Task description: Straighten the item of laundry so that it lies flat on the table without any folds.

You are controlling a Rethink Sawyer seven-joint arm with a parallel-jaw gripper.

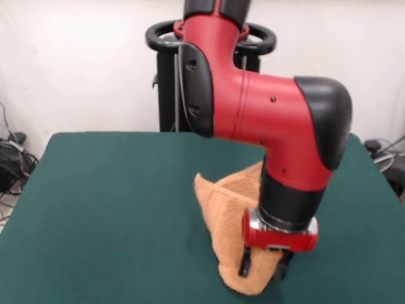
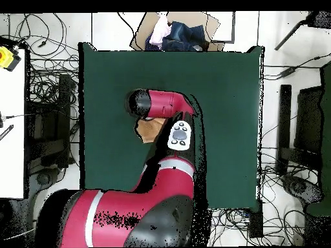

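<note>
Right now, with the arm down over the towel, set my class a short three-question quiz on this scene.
1. True or false: the towel lies flat with no folds.
2. Where is the gripper? A) at the towel's near end B) over bare table C) raised high
3. Fill in: in the overhead view the arm hides most of the ____.

Key: 1 false; 2 A; 3 towel.

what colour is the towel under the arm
Orange-tan towel, plain terry; clearest in the front view.
</note>
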